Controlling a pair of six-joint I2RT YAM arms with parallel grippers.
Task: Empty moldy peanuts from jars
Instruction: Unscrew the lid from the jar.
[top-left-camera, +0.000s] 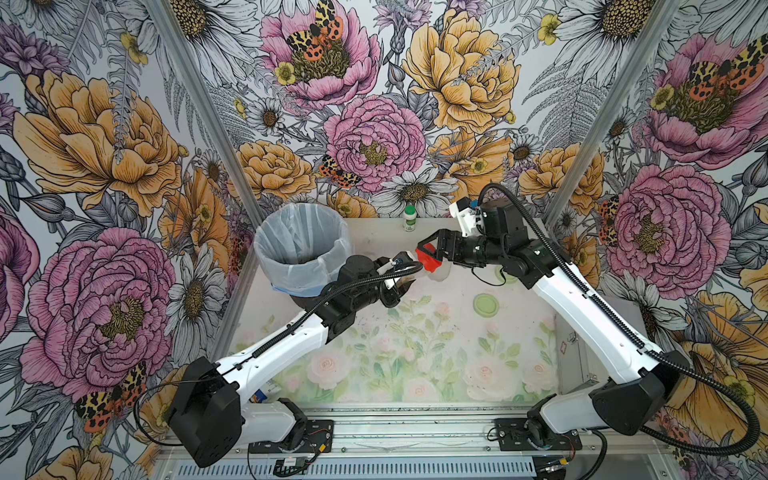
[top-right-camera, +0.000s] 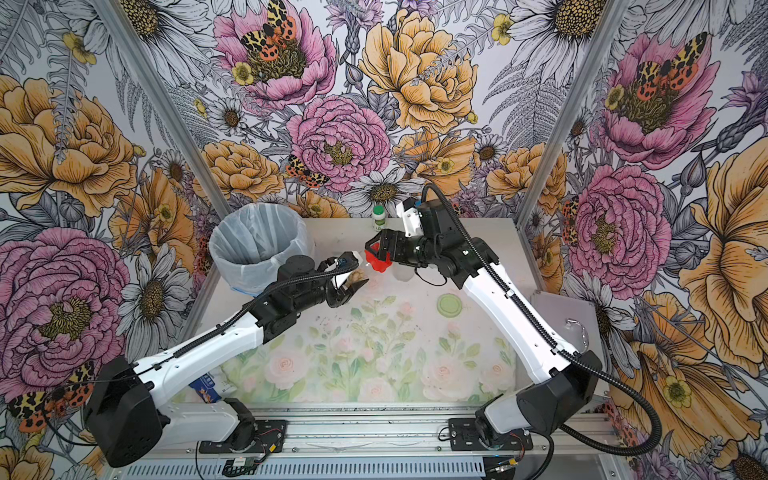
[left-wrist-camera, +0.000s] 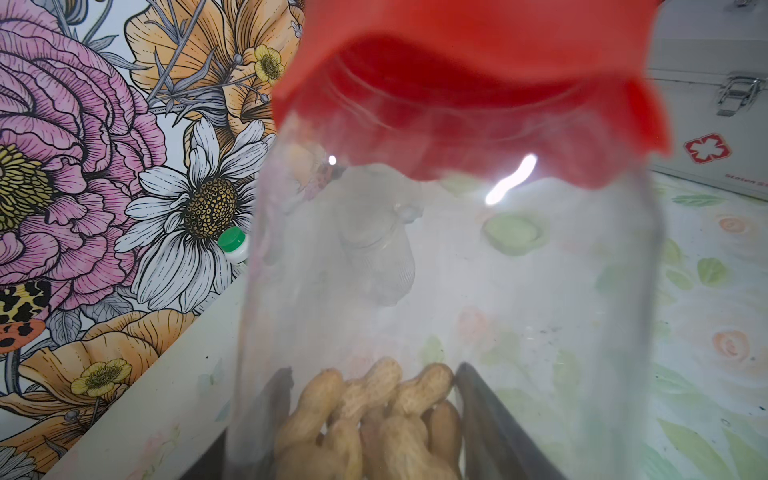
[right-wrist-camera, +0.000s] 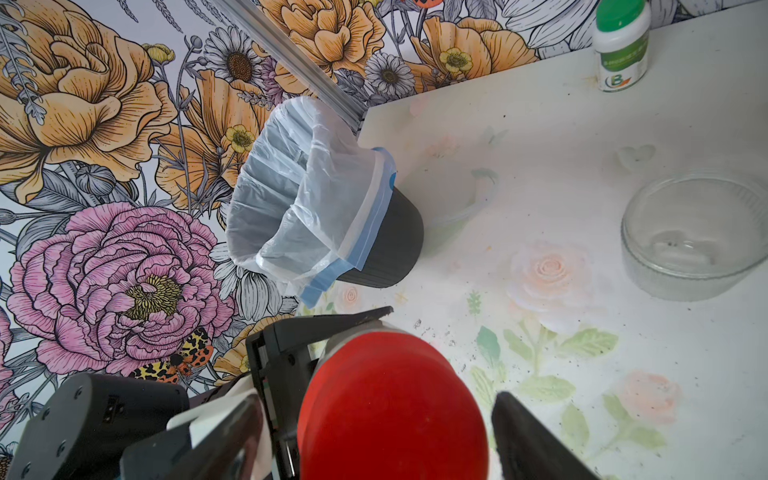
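Note:
My left gripper is shut on a narrow clear jar, held tilted above the table to the right of the bin. Moldy peanuts lie heaped at the jar's bottom between the fingers. A red lid covers its mouth. My right gripper stands open, one finger on either side of the red lid; a thin gap shows beside the finger. An empty lidless jar stands on the table below the right gripper.
A dark bin with a pale plastic liner stands at the back left. A white bottle with a green cap is at the back wall. A pale green lid lies on the table. A metal case sits on the right.

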